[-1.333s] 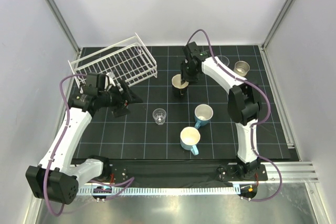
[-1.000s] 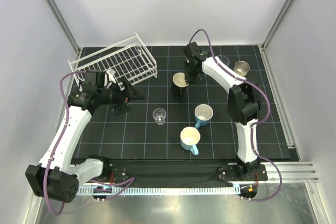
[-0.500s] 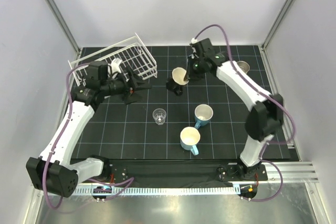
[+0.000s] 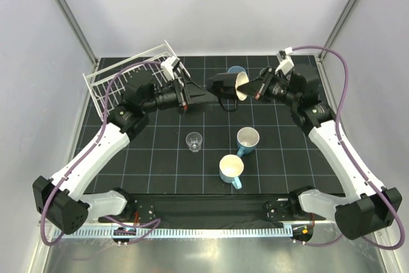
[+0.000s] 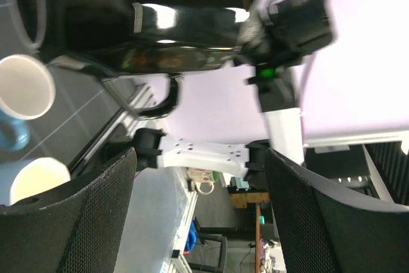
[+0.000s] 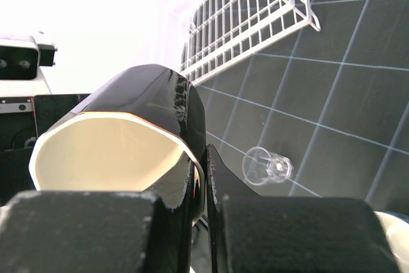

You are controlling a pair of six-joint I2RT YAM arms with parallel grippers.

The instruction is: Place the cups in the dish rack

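The top external camera sits high above and behind the arm bases, facing down and forward, far enough off to take in the whole counter. The left wrist camera sits close behind the left tool, rolled onto its side, facing across the counter at the black mug. The right wrist camera looks along the right tool, with the mug's mouth very near. All three views share that mug. The overhead and right wrist views also share the dish rack and a clear glass.

The black mug is glossy outside, matt cream inside. The dish rack is white coated wire; the glass clear; the desk matt black.
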